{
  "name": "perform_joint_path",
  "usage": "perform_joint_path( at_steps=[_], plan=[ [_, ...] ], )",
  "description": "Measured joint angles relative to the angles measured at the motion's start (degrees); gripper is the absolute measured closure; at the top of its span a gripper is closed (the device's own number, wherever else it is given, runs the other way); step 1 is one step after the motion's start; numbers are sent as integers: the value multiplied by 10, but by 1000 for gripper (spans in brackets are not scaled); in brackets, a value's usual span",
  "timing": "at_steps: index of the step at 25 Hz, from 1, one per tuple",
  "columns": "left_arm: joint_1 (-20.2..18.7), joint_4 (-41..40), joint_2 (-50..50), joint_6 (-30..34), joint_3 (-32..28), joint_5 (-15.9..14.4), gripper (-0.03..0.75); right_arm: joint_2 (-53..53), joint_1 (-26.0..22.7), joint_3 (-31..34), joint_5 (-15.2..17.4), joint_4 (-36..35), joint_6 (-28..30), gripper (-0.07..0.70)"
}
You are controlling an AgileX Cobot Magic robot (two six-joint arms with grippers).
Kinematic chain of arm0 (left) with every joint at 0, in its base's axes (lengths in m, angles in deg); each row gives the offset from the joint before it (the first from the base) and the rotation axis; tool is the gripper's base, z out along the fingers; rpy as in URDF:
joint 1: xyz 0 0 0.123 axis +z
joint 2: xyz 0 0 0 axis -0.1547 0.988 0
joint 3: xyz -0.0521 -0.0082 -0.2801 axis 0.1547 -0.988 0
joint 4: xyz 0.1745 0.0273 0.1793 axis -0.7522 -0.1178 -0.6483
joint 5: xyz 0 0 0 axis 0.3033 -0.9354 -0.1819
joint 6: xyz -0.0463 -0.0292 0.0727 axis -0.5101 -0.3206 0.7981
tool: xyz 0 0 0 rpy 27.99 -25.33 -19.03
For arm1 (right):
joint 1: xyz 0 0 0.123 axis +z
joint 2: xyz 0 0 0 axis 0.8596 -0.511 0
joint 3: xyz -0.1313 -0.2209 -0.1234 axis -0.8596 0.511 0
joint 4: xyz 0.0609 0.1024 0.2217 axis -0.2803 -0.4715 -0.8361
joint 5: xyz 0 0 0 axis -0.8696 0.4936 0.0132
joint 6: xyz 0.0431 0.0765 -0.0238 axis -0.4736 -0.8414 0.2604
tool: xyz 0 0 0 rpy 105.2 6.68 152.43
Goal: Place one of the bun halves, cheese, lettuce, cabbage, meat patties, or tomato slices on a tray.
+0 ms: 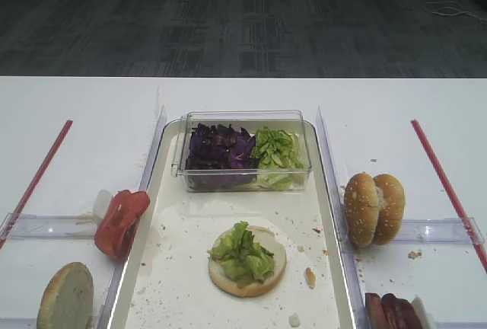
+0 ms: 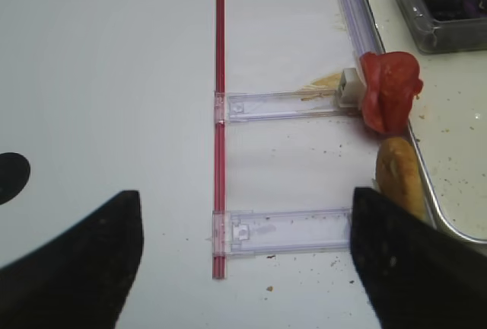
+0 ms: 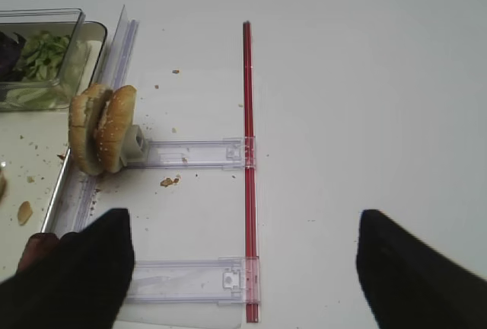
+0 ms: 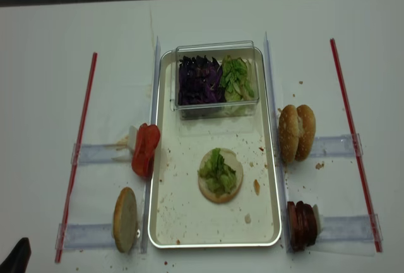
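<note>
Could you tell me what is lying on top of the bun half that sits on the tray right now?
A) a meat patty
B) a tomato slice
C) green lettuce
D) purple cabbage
C: the bun half on the tray carries only crinkly light green lettuce; the cabbage is in the clear box.

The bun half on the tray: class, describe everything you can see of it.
The bun half is round and tan and lies flat, cut face up, on the white tray in front of the clear plastic box. A clump of crinkly light green lettuce covers most of its pale face. Crumbs lie scattered around it. No hand touches it.
</note>
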State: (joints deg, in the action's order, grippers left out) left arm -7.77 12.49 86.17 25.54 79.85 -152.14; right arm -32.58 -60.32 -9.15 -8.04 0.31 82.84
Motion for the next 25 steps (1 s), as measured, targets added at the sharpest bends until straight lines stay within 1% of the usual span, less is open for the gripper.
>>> perform_joint_path(
  at_steps=[25],
  plan=[
    [0,0,0,0,0,0,165,0,0,0,0,0,0,6]
  ],
)
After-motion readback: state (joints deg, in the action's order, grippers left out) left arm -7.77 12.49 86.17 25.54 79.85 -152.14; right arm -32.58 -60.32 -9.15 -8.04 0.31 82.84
